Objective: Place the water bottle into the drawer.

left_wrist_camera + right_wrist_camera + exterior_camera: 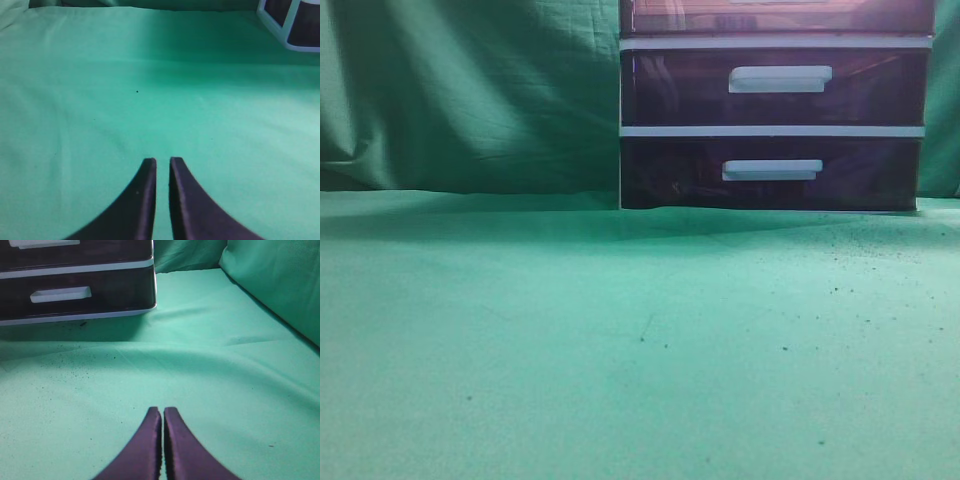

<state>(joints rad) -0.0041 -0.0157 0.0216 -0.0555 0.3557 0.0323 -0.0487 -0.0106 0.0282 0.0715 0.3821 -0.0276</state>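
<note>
The drawer (775,15) shows only as a reddish-brown strip at the top edge of the exterior view, at the top of the white-framed unit; it looks closed. No water bottle shows in any view. My left gripper (162,160) is shut and empty, with a thin slit between the fingers, over bare green cloth. A corner of the unit (295,25) lies far ahead to its right. My right gripper (162,410) is shut and empty over the cloth. The unit (75,290) stands ahead to its left. Neither gripper shows in the exterior view.
Two darker purple-brown drawers with white handles, the middle one (670,90) and the bottom one (670,170), sit below the top drawer, both closed. Green cloth (620,350) covers the table and hangs as a backdrop. A fold of cloth (280,285) rises at the right.
</note>
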